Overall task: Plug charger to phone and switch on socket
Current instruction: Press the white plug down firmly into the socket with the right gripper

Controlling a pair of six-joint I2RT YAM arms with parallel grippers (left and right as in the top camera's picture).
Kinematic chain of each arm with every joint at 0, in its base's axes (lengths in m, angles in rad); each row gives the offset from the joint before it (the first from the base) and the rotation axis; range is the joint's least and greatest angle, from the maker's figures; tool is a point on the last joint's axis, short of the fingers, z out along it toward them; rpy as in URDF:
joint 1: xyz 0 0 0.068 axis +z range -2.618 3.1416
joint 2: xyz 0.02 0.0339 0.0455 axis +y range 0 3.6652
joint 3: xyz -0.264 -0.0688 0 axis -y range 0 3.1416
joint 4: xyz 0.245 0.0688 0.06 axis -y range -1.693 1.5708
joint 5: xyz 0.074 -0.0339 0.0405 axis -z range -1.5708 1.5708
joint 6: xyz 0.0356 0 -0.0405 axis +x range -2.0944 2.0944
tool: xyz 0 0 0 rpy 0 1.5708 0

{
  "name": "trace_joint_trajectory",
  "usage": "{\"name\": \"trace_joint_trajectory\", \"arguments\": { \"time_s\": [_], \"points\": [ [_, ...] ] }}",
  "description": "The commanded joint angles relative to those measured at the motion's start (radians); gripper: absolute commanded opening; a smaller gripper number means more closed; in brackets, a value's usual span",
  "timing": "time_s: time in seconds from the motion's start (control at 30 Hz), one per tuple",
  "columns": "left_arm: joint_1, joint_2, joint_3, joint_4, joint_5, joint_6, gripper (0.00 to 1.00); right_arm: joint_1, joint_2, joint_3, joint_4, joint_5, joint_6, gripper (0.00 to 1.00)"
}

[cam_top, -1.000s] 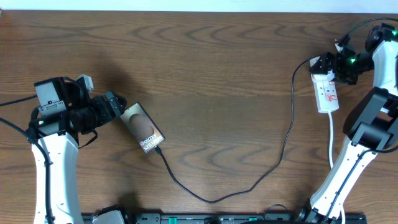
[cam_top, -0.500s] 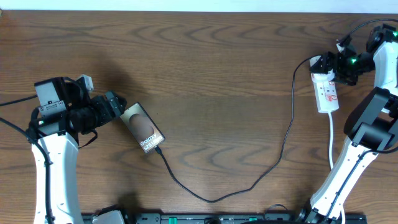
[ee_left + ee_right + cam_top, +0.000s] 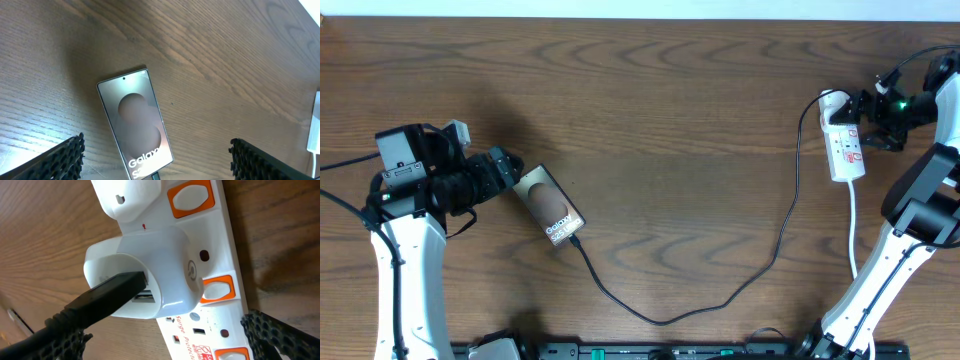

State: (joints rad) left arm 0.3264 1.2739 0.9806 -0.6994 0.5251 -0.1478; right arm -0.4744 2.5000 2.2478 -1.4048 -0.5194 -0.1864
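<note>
Charger (image 3: 660, 320) is sitting in the phone (image 3: 550, 205); right tool (image 3: 873, 112), spread wide, is hovering by the power strip (image 3: 847, 152). Next it needs to press an orange switch (image 3: 218, 289).

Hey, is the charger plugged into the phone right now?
Plugged in, apparently: the black tip of the charger sits against the bottom edge of the phone, seen overhead and from the left wrist.

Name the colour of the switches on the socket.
Orange switches on the white socket, clearest in the right wrist view.
</note>
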Motion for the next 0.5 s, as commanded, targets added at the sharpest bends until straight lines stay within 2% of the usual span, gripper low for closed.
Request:
{"name": "trace_joint_trajectory", "arguments": {
  "time_s": [0.0, 0.27, 0.47],
  "points": [
    [0.003, 0.003, 0.022, -0.002, 0.006, 0.024, 0.91, 0.008, 0.017, 0.015, 0.003, -0.007, 0.014, 0.99],
    [0.003, 0.003, 0.022, -0.002, 0.006, 0.024, 0.91, 0.033, 0.017, 0.015, 0.017, -0.075, -0.081, 0.99],
    [0.003, 0.003, 0.022, -0.002, 0.006, 0.024, 0.91, 0.042, 0.017, 0.015, 0.018, -0.075, -0.089, 0.99]
  ]
}}
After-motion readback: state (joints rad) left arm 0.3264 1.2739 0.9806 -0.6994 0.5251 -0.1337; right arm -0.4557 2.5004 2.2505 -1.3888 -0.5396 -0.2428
